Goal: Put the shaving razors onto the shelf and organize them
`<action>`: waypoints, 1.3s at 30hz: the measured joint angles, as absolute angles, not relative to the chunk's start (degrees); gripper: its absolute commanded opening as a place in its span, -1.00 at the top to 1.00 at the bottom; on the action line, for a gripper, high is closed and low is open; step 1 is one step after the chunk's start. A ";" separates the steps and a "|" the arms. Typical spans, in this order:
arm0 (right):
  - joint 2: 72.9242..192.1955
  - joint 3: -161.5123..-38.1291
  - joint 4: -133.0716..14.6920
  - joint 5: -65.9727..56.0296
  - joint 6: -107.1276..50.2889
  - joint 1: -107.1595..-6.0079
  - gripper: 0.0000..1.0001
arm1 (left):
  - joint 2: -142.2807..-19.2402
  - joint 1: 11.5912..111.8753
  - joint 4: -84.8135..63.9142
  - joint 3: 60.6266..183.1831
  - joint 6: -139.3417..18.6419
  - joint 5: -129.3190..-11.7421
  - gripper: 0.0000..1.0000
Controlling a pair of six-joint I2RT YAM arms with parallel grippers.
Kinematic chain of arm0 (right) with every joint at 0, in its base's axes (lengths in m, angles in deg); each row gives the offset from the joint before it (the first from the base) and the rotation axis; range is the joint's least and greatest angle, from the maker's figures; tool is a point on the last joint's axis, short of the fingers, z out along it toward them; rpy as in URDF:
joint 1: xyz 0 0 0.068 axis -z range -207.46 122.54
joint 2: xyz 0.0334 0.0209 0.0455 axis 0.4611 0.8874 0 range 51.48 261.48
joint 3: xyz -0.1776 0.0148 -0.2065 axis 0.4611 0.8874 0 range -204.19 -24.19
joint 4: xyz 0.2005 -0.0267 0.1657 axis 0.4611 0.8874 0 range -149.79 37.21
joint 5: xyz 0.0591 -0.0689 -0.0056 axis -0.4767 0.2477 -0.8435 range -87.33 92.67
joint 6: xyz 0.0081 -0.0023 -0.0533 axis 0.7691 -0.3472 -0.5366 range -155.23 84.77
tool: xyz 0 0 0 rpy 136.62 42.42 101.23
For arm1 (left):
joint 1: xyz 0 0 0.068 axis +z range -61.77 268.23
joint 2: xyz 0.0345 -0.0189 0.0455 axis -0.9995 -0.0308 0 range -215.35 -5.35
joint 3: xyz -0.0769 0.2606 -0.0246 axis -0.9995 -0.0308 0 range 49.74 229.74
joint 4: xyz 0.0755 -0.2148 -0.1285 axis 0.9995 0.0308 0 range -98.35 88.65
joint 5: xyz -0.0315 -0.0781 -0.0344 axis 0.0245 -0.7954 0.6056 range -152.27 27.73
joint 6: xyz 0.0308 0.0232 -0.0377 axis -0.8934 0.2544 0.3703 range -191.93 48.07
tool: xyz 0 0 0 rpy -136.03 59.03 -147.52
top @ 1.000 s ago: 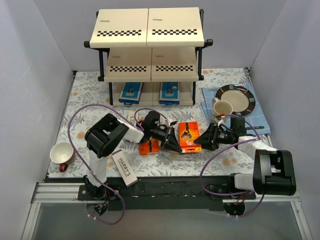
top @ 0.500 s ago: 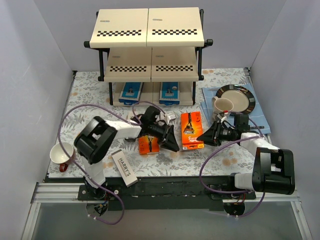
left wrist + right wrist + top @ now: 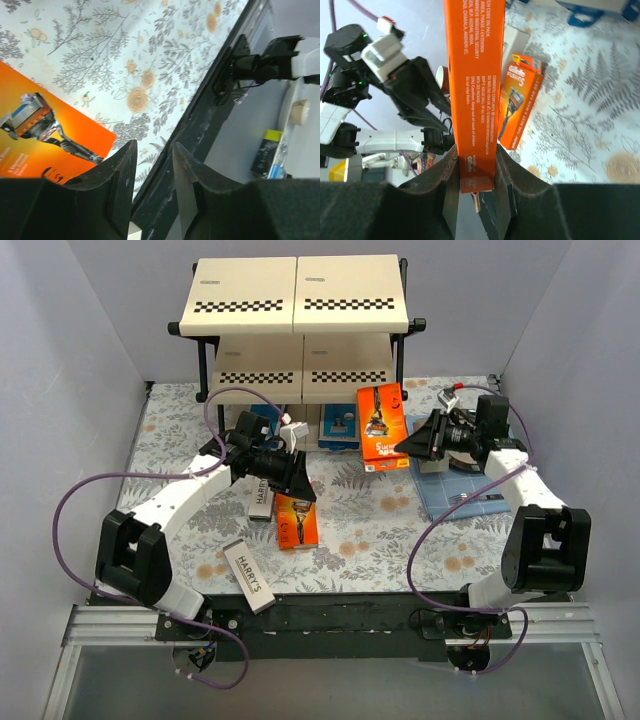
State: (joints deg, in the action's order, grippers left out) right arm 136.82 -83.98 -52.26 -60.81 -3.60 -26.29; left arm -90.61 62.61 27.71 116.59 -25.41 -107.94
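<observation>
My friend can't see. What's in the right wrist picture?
The right hand grips an orange razor pack, seen edge-on. Behind it, another orange pack lies on the flowery table, with the left arm off to one side.

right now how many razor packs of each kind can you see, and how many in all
orange Gillette cards: 2, one held in the right gripper
blue-and-white boxes: 2, one partly hidden
white HARRY'S boxes: 2
total: 6

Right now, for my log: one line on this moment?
right fingers: orange pack, near shelf | left fingers: open, empty | second pack: on table
</observation>
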 measured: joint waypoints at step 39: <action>158.76 -111.19 -63.77 -50.58 10.83 -37.83 0.63 | -95.18 48.35 3.23 118.71 -31.09 -94.32 1.00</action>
State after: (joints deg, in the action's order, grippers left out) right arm 158.76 -111.19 -63.77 -50.58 10.83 -37.83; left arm -95.18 48.35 3.23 118.71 -31.09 -94.32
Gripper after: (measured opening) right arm 0.355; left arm 0.009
